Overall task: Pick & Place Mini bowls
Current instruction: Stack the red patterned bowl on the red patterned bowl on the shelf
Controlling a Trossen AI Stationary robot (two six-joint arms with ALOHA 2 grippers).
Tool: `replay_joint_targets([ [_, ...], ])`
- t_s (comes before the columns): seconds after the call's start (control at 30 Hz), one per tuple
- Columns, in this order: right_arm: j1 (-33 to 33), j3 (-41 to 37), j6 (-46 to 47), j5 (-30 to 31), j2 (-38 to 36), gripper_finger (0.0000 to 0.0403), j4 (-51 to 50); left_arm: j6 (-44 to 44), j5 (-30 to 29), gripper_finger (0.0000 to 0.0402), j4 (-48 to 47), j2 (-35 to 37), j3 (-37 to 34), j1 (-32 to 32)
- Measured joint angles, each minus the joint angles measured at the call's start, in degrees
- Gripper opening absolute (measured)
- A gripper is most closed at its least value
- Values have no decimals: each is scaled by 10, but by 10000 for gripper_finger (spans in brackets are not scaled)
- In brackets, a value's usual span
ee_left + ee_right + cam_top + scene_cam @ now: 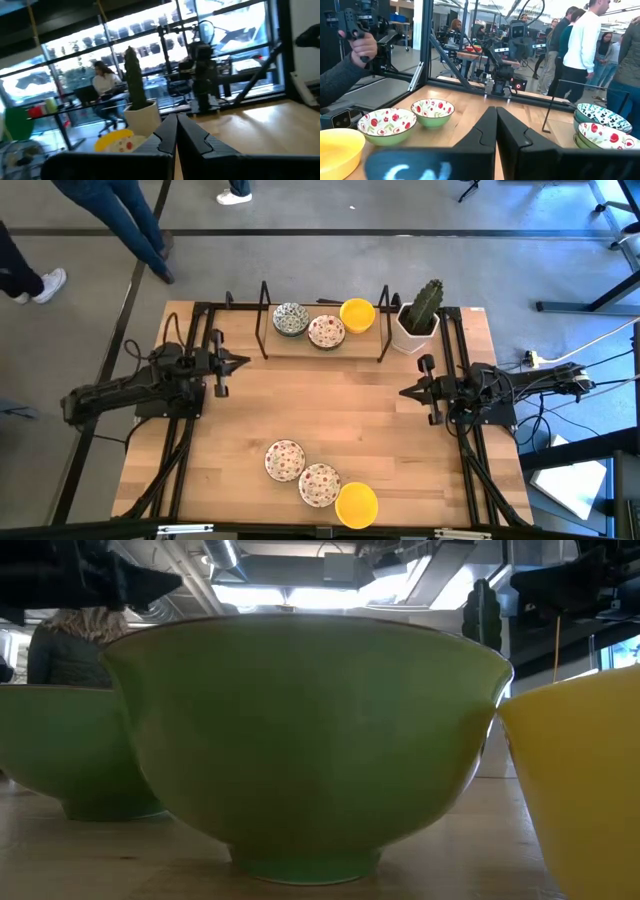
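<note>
Wooden table [330, 405]: three mini bowls [317, 483] clustered at the near edge, three more [325, 331] near the cactus pot [418, 320]. Left gripper [240, 363] and right gripper [407, 392] hover at mid-table, both clenched, empty.

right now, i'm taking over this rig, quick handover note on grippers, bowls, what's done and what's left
Left gripper: shut, empty, moving above the table's left side.
Right gripper: shut, empty, parked above the right side.
Far group, between the black stands: a green-blue patterned bowl, a red-speckled bowl and a yellow bowl, each possibly a stack. The cactus pot stands to their right.
Near edge: two red-speckled bowls and a yellow bowl, lying in a row.
Done: no bowl is being handled now.
Left: apparently picking and placing the bowls; which group is the source I cannot tell.
</note>
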State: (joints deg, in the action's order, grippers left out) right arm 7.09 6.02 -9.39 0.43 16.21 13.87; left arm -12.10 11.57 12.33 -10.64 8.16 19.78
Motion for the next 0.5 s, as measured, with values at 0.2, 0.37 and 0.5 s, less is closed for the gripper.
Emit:
replay_joint_targets([
  [0.2, 0, 0, 2, 0, 0, 7, 0, 27, -83, 6, 53, -153, 77, -63],
  [0.37, 0, 0, 14, 0, 0, 7, 0, -10, -169, 6, 37, -278, 141, -105],
  [0.5, 0, 0, 16, 0, 0, 7, 0, -30, -181, 6, 29, -365, 186, -140],
])
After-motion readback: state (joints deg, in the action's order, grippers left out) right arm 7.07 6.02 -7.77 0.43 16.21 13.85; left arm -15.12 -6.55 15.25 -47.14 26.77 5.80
